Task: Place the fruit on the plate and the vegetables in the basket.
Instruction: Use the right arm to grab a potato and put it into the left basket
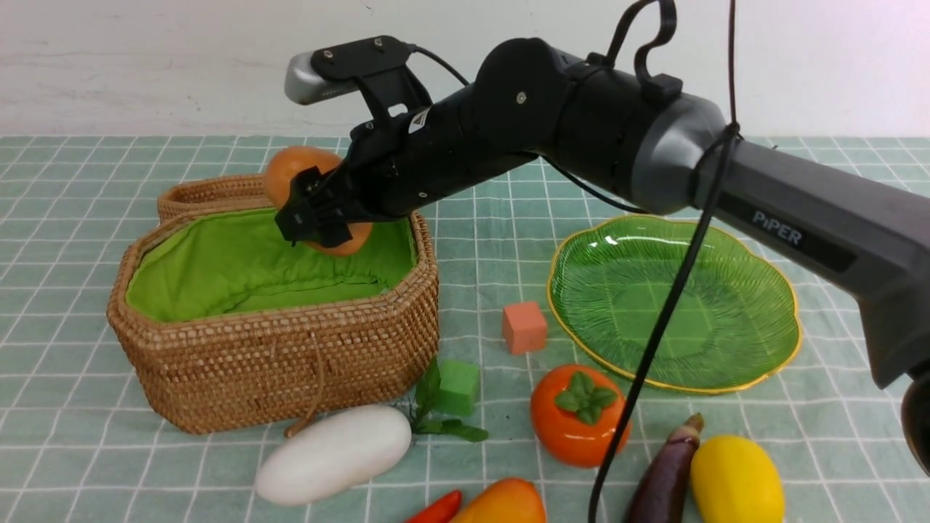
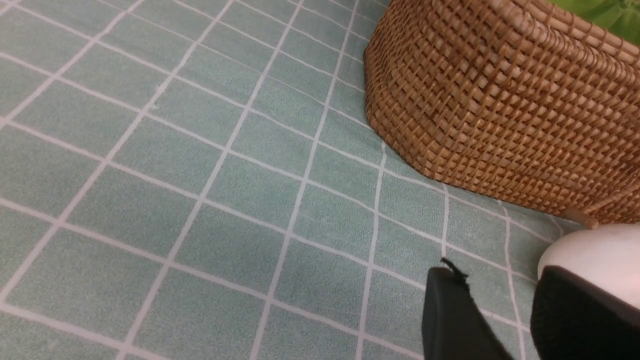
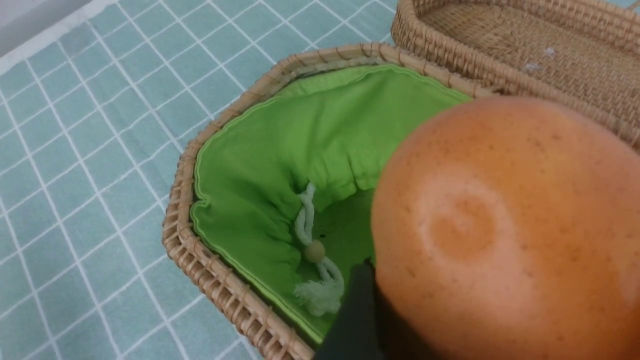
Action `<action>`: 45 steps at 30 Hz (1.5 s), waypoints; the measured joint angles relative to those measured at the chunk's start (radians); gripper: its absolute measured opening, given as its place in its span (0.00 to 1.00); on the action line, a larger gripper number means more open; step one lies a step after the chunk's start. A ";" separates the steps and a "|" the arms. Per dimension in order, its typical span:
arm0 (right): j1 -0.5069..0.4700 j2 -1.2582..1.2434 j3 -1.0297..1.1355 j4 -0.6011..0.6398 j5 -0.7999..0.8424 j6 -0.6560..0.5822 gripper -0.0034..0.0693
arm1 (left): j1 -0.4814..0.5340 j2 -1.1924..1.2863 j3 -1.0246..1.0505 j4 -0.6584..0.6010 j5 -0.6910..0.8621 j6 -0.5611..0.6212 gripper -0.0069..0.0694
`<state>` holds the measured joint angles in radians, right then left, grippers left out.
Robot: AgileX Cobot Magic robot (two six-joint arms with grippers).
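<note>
My right gripper [image 1: 320,211] is open around the brown-orange potato [image 1: 290,171] above the green-lined wicker basket [image 1: 290,356]. In the right wrist view the potato [image 3: 500,225] hangs over the basket's lining [image 3: 280,165]; one finger [image 3: 355,315] shows beside it. The green glass plate [image 1: 676,305] is bare. The persimmon [image 1: 579,414], lemon [image 1: 736,479], mango [image 1: 501,503], eggplant [image 1: 665,476], red pepper [image 1: 438,508] and white radish [image 1: 334,454] lie on the cloth in front. My left gripper [image 2: 500,300] is open and empty, low over the cloth next to the radish [image 2: 595,255].
A salmon-pink cube [image 1: 524,327] and a green cube [image 1: 457,386] lie between basket and plate. The basket's lid [image 1: 211,192] lies open behind it. My right arm's black cable [image 1: 654,349] hangs down in front of the plate and persimmon. The basket's wall [image 2: 500,100] stands near the left gripper.
</note>
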<state>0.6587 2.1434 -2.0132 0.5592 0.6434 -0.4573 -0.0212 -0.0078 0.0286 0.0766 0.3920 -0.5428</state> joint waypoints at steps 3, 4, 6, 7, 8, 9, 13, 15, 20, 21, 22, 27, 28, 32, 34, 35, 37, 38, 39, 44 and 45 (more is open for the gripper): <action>0.000 0.000 0.000 0.005 -0.001 0.016 0.91 | 0.000 0.000 0.000 0.000 0.000 0.000 0.40; 0.000 0.000 0.000 0.005 -0.001 0.018 0.91 | 0.000 0.000 0.000 0.000 0.000 0.000 0.40; -0.003 0.000 0.000 0.010 -0.010 0.031 0.95 | 0.000 0.000 0.000 0.000 0.000 0.000 0.40; -0.007 0.000 0.000 0.017 -0.010 0.032 0.97 | 0.000 0.000 0.000 0.000 0.000 0.000 0.40; -0.009 0.000 0.000 0.019 -0.010 0.034 0.97 | 0.000 0.000 0.000 0.000 0.000 0.000 0.40; -0.013 0.000 0.000 0.044 -0.015 0.036 0.98 | 0.000 0.000 0.000 0.000 0.000 0.000 0.40; -0.030 0.000 0.000 0.122 -0.034 -0.013 1.00 | 0.000 0.000 0.000 0.000 0.000 0.000 0.40; -0.030 0.000 0.000 0.127 -0.033 -0.059 1.00 | 0.000 0.000 0.000 0.000 0.000 0.000 0.40; -0.028 -0.001 0.000 0.116 -0.012 -0.058 1.00 | 0.000 0.000 0.000 0.000 0.000 0.000 0.40; -0.025 -0.001 0.000 0.101 -0.013 -0.046 1.00 | 0.000 0.000 0.000 0.000 0.000 0.000 0.40; -0.019 -0.002 0.000 0.076 -0.016 -0.029 1.00 | 0.000 0.000 0.000 0.000 0.000 0.000 0.40; 0.001 -0.004 0.000 -0.068 -0.015 0.104 1.00 | 0.000 0.000 0.000 0.000 0.000 0.000 0.40; 0.001 -0.004 0.000 -0.071 -0.015 0.108 1.00 | 0.000 0.000 0.000 0.000 0.000 0.000 0.40; 0.001 -0.012 -0.002 -0.069 -0.012 0.116 1.00 | 0.000 0.000 0.000 0.000 0.000 0.000 0.40; 0.002 -0.018 -0.016 -0.078 0.020 0.083 1.00 | 0.000 0.000 0.000 0.000 0.000 0.000 0.40; 0.005 -0.019 -0.023 -0.089 0.034 0.058 1.00 | 0.000 0.000 0.000 0.000 0.000 0.000 0.40; 0.016 -0.028 -0.044 -0.155 0.069 -0.017 1.00 | 0.000 0.000 0.000 0.000 0.000 0.000 0.40; 0.022 -0.029 -0.047 -0.188 0.076 -0.038 1.00 | 0.000 0.000 0.000 0.000 0.000 0.000 0.40; 0.030 -0.031 -0.048 -0.224 0.078 -0.045 1.00 | 0.000 0.000 0.000 0.000 0.000 0.000 0.40; 0.027 -0.009 -0.048 -0.260 0.042 0.132 1.00 | 0.000 0.000 0.000 0.000 0.000 0.000 0.40; 0.025 -0.008 -0.048 -0.258 0.038 0.147 1.00 | 0.000 0.000 0.000 0.000 0.000 0.000 0.40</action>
<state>0.6842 2.1352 -2.0612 0.3012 0.6816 -0.3107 -0.0212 -0.0078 0.0286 0.0766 0.3920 -0.5428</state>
